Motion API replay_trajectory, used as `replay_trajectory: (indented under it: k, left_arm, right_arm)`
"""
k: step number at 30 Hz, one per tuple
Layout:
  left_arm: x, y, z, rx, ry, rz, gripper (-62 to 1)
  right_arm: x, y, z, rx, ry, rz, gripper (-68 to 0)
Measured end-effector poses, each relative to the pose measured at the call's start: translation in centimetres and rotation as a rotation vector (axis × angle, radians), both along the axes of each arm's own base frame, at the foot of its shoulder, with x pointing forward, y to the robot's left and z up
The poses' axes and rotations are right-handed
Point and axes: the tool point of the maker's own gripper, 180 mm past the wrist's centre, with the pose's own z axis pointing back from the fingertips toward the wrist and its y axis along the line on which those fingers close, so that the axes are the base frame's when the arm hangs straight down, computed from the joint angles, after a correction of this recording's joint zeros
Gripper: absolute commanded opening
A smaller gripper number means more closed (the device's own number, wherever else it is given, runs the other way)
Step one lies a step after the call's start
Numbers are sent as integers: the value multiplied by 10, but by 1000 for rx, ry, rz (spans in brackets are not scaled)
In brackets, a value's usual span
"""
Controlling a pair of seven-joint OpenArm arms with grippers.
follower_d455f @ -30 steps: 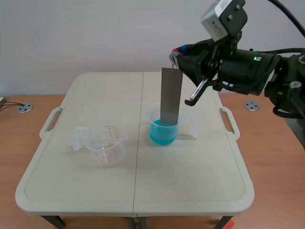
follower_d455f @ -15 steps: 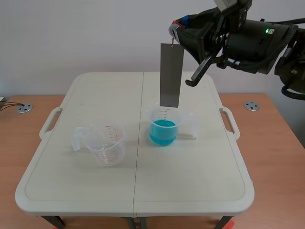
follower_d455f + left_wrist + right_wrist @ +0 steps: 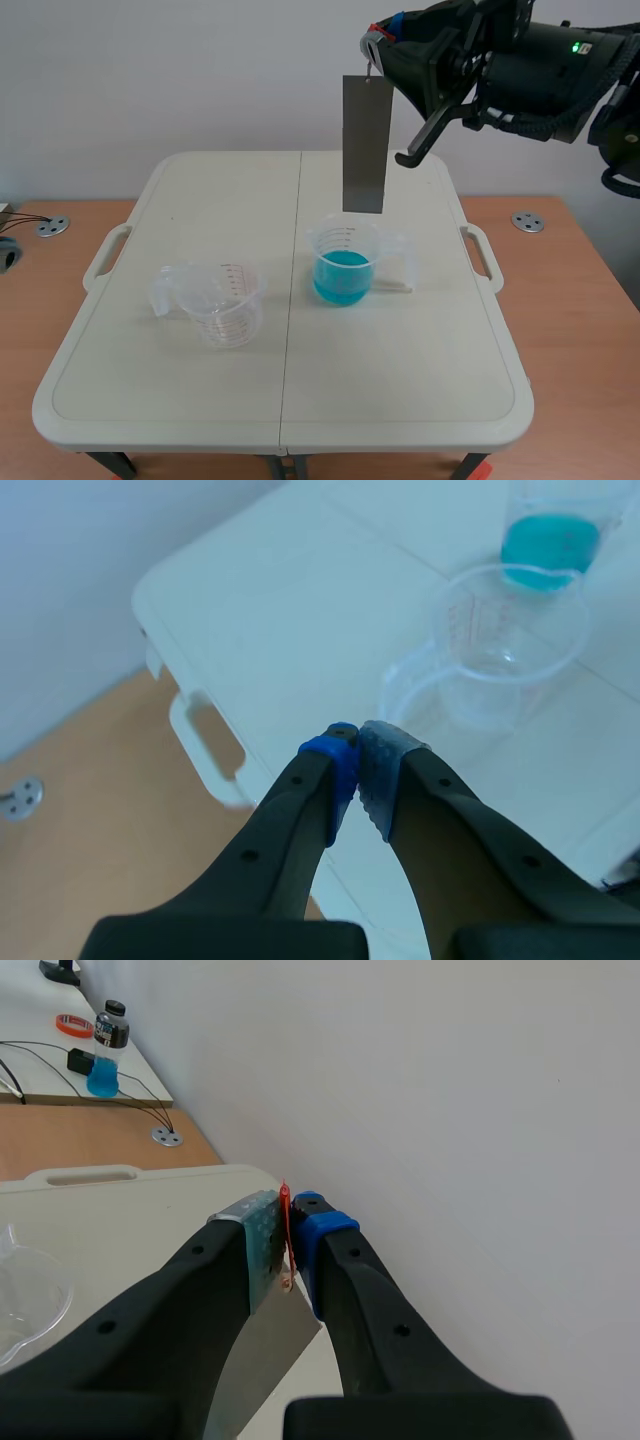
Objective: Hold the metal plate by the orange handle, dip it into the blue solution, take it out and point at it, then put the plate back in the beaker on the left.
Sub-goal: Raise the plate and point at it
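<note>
Right arm (image 3: pixel 545 65): black housing, green indicator light (image 3: pixel 577 46) lit. Left tool (image 3: pixel 352 765) and right tool (image 3: pixel 290 1235): black fingers (image 3: pixel 270 850), blue and grey-green dotted pads (image 3: pixel 385 755).

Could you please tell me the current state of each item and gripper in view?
Flat grey metal plate: hanging upright, fully above the solution, held by its orange handle.
Clear plastic beaker of blue solution: upright, partly filled.
Clear plastic beaker on the left: upright, empty.
Right arm's jaws: shut on the handle.
Left arm's jaws: shut on nothing.
</note>
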Motion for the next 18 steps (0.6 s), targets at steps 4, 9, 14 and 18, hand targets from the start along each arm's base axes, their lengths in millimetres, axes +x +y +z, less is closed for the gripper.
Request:
replay_trajectory:
  k: [4,9,14,18]
  left_arm:
    - [19,-38,3,-14,-13,-92,-594]
    - [33,-92,-1,1,-12,-220,-594]
    - [43,-144,-6,40,-27,-322,-594]
    - [46,-176,-14,32,-15,-368,-594]
  right_arm:
    - [0,0,0,0,0,0,-662]
    - [0,0,0,3,0,1,-662]
    - [0,0,0,4,0,1,-662]
    - [0,0,0,4,0,1,-662]
